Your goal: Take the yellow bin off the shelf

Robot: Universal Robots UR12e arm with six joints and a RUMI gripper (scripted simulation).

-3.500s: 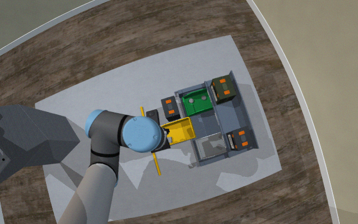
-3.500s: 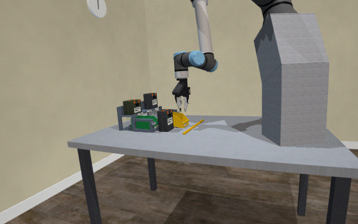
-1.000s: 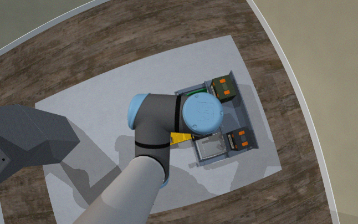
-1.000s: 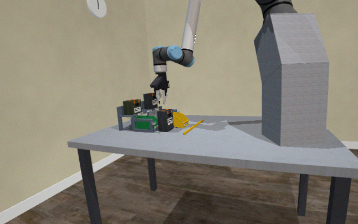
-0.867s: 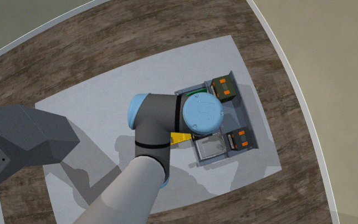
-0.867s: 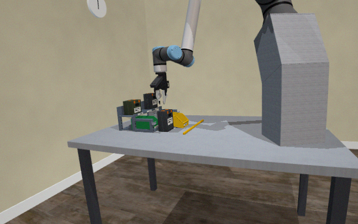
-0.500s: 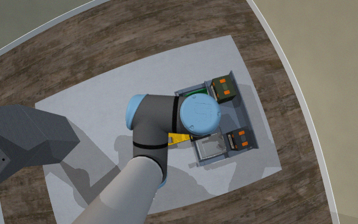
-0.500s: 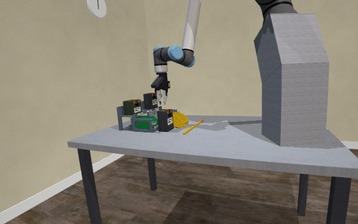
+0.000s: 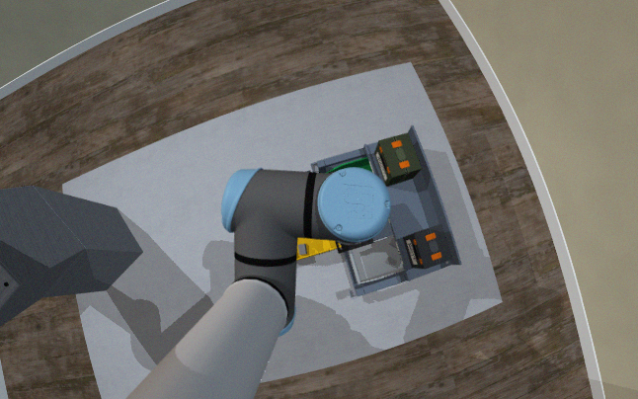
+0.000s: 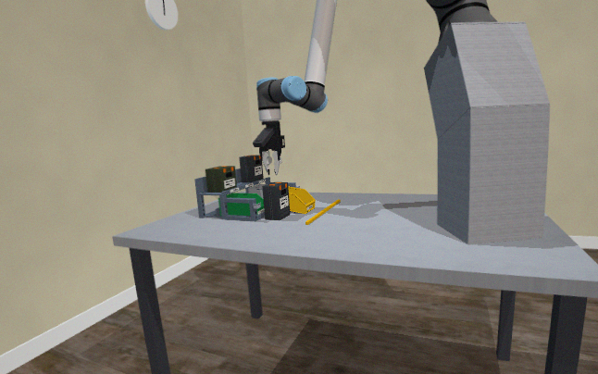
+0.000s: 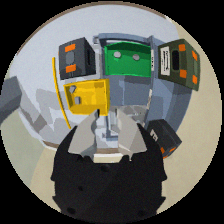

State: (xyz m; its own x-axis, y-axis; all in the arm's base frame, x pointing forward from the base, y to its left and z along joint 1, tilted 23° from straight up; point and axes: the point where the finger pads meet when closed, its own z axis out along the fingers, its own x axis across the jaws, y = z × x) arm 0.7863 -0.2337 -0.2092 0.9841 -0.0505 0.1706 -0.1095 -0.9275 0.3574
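Observation:
The yellow open bin (image 9: 313, 246) (image 10: 302, 200) (image 11: 87, 96) sits upright at table level by the near end of the grey shelf (image 9: 435, 198) (image 10: 200, 195), with small grey parts showing inside it in the wrist view. My gripper (image 10: 270, 170) (image 11: 107, 109) hangs above the shelf's top level, a little to the shelf side of the bin and well above it. Its fingers stand a narrow gap apart with nothing between them. In the overhead view the wrist hides the gripper and most of the bin.
A thin yellow rod (image 10: 322, 212) (image 11: 59, 95) lies on the table beside the bin. A green bin (image 10: 241, 205) (image 11: 127, 59) sits low in the shelf. An olive box (image 9: 399, 158) (image 10: 220, 178), two black boxes (image 9: 428, 246) (image 10: 276, 201) and a clear tray (image 9: 375, 263) are around it. The robot's grey pedestal (image 10: 492, 139) stands at the right.

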